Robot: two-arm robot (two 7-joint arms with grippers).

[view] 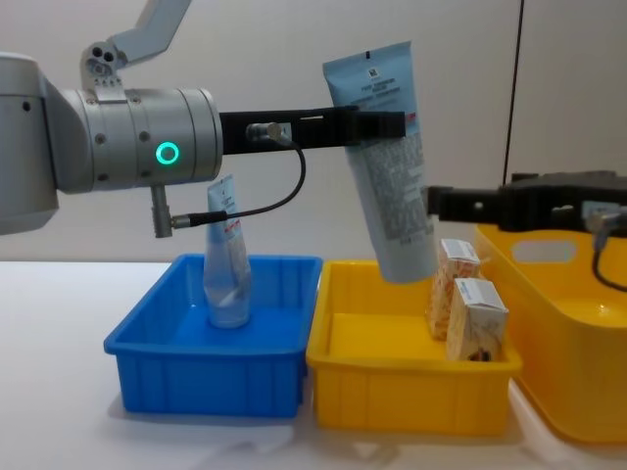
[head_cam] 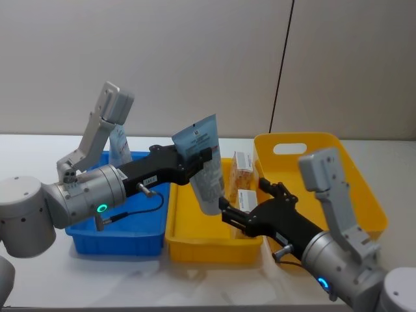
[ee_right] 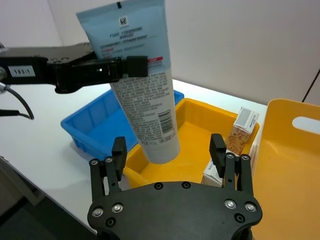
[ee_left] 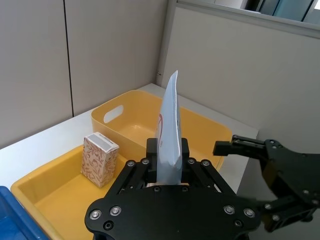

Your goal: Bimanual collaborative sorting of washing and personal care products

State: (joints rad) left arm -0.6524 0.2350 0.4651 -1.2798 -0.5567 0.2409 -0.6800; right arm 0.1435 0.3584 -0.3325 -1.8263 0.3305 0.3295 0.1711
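1. Nearest the robot, the right gripper (ee_right: pixel 168 150) reaches in over the near right corner of the middle yellow tray (head_cam: pixel 214 250). Its jaws are spread wide and hold nothing.
2. Above that tray's middle hangs the held tube (head_cam: pixel 207 175), a pale-blue soft tube with its printed crimped end up and its cap end down, tilted and clear of the tray floor. The left gripper (ee_left: pixel 168 152) comes in from the blue-bin side of the tray and is clamped across the tube's upper body, just under the crimp.
3. The tube's lower half sits just ahead of the right gripper's open jaws, on their left side. I cannot tell whether a finger touches it.
4. This looks like a hand-over above the tray, with the tube gripped on one side and an open gripper waiting on the other.
5. The next move probably calls for the right gripper to advance until the lower body lies between its fingers. It should close gently there, since the tube is soft, before the left lets go.
6. Along the tray's right wall stand two speckled cartons, the near carton (view: pixel 475 318) and the far carton (view: pixel 446 284), close below the right gripper. They could be knocked.
7. Left of the tray is the blue bin (view: pixel 206 377), with a second tube (view: pixel 225 264) upright inside.
8. Right of the tray is the large yellow bin (head_cam: pixel 338 149).
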